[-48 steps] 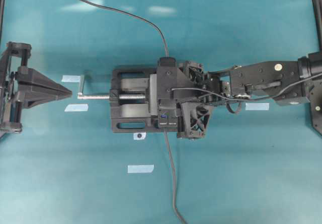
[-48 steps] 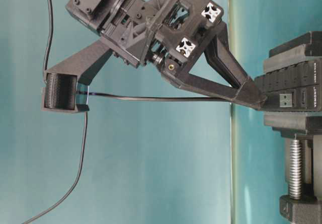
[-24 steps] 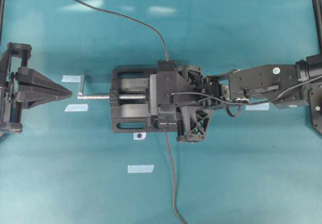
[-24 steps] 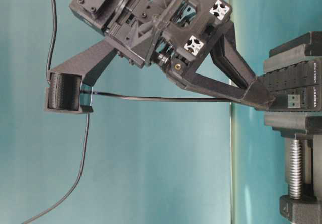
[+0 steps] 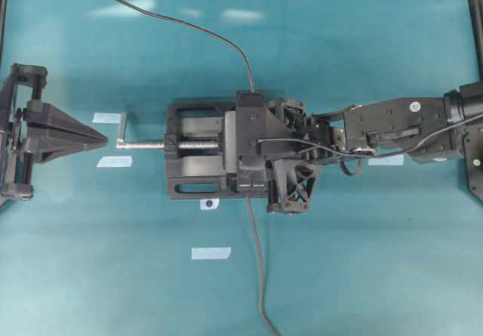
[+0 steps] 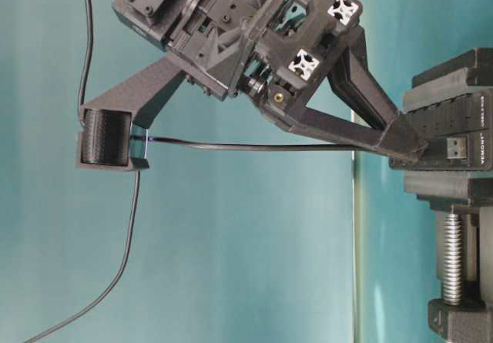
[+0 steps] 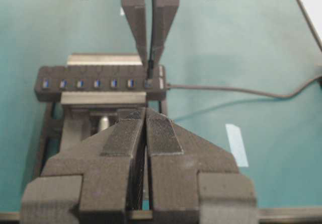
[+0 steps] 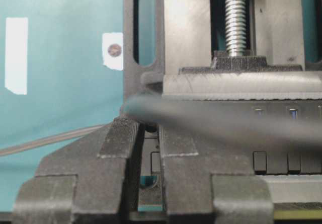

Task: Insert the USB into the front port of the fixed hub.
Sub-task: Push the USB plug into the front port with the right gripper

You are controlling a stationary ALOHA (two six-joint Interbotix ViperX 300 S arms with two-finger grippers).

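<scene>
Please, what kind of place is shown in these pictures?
Probably a robotics lab bench. A plain teal table carries pale tape markers, a black vise clamps the fixed hub, and two robot arms work over it.

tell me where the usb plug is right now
In the left wrist view the USB sits pinched in the right gripper tips, right at the end port of the fixed hub, which is clamped in the vise at table centre.

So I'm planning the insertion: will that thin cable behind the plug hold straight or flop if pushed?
Probably floppy: the cable sags and curls down past the right gripper. Pushing it would likely buckle it, so force belongs at the pinched USB, just above the fixed hub.
</scene>
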